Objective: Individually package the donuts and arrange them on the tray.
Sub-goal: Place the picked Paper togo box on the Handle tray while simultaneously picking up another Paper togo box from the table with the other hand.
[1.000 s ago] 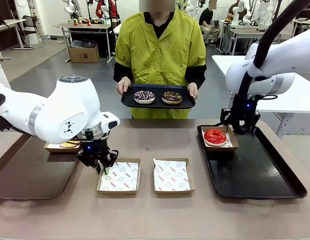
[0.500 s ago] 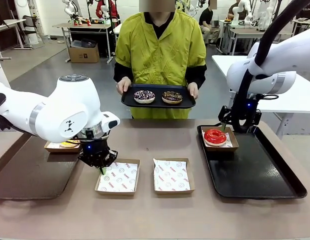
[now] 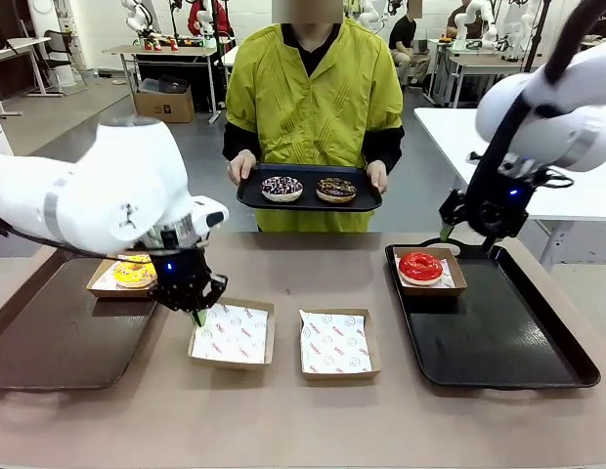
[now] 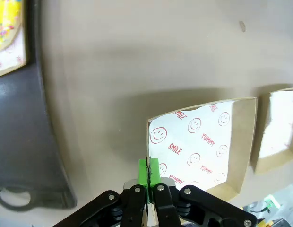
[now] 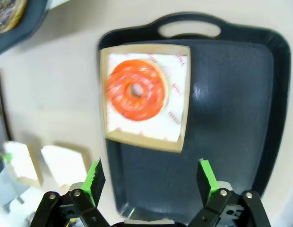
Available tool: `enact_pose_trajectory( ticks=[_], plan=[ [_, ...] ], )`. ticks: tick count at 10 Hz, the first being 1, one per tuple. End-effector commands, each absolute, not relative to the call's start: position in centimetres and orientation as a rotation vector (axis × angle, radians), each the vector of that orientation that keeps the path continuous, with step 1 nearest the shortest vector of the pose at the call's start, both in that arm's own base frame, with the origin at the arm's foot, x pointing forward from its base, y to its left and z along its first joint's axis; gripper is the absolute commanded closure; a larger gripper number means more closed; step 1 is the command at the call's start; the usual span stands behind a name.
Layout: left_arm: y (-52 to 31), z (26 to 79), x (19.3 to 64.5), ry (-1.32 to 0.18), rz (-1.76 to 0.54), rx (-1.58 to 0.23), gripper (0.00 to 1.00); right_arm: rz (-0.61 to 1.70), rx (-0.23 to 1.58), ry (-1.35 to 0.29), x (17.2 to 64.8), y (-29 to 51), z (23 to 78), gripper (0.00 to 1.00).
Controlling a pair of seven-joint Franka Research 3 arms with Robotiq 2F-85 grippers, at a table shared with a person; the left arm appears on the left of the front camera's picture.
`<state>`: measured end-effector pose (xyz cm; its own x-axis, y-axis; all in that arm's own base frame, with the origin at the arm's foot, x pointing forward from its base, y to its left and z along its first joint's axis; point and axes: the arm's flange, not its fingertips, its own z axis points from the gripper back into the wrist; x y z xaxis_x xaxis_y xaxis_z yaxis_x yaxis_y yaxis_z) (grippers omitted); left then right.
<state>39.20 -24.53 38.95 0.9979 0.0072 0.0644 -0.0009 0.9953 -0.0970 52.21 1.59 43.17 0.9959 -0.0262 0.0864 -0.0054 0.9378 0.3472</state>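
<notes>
Front view: left gripper pinches a box, right gripper wide

The left gripper (image 3: 196,315) is closed on the left edge of a paper-lined box (image 3: 235,334) mid-bench. In the left wrist view its pads (image 4: 143,170) press together on the rim. The right gripper (image 3: 469,237), jaws spread, hangs by the red donut (image 3: 420,266), boxed in the right tray's (image 3: 498,342) far left corner. The yellow donut (image 3: 135,274) sits boxed at the left tray's (image 3: 49,342) far edge. A person holds a tray (image 3: 308,204) with two chocolate donuts (image 3: 281,188).
</notes>
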Motion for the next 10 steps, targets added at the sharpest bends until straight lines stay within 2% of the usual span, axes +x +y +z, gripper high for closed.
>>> enact_pose_trajectory(
  ticks=[1,6,10],
  plan=[
    [-23.3,44.7,38.5,-0.09,0.008,-0.115,1.0,0.054,0.587,-0.098,47.1,-4.3,45.7,0.0],
    [-22.9,52.2,41.8,-0.119,0.082,-0.064,1.0,0.015,1.06,-0.252,40.3,-17.1,47.6,0.0],
    [-22.4,53.5,45.0,-0.097,0.072,-0.036,1.0,-0.027,1.19,-0.273,38.0,-20.1,44.4,0.0]
  ],
)
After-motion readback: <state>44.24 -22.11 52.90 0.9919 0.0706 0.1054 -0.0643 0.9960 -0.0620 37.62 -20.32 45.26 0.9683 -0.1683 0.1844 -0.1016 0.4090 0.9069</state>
